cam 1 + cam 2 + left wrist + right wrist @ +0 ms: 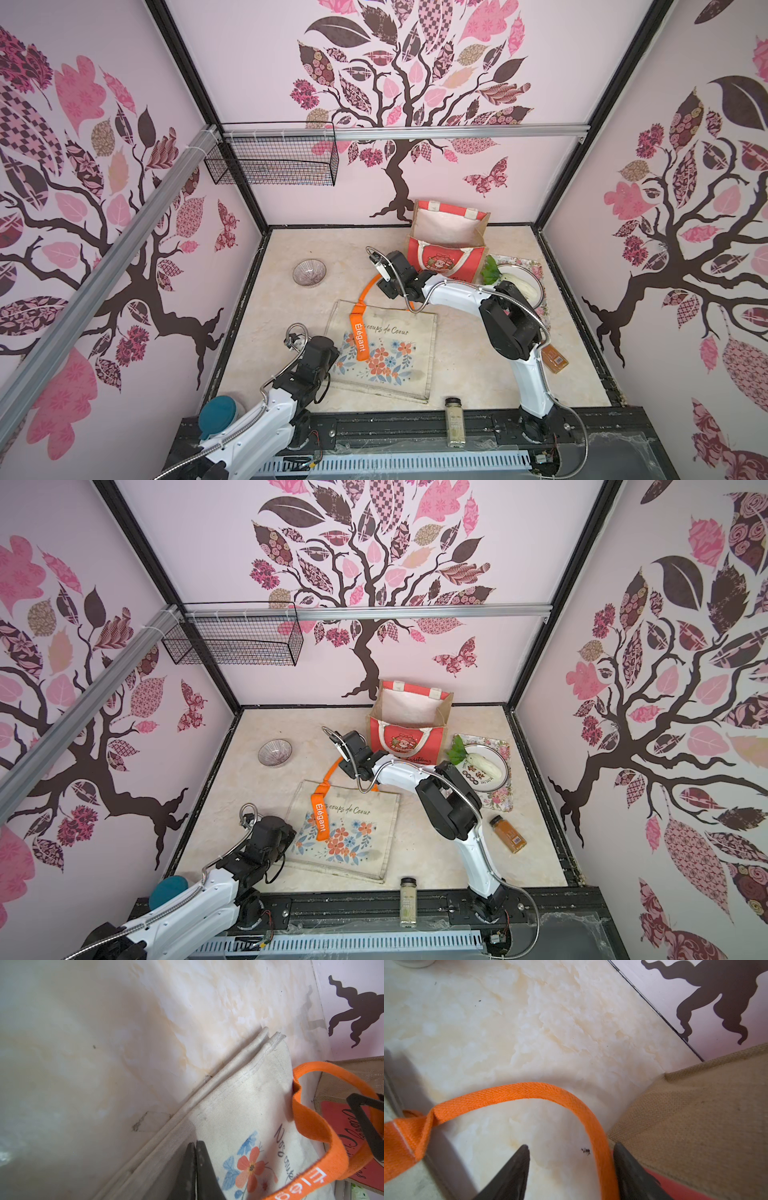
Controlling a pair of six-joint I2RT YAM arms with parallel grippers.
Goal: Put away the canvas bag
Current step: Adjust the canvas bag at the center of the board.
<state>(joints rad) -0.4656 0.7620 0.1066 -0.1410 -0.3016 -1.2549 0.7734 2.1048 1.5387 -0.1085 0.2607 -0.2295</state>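
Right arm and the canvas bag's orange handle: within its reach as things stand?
Probably yes. The right gripper is open, and the orange handle runs between its jaws with nothing over it. The burlap bag sits close beside the gripper and may crowd it.

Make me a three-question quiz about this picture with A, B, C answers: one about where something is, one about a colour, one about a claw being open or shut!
1. Where is the canvas bag? A on the table; B in the wire basket; C on the plate.
2. What colour are its handles? A blue; B orange; C green.
3. How is the right claw? A open; B shut; C out of sight.
Answers: A, it lies flat on the table; B, the handles are bright orange; A, its fingers stand apart.
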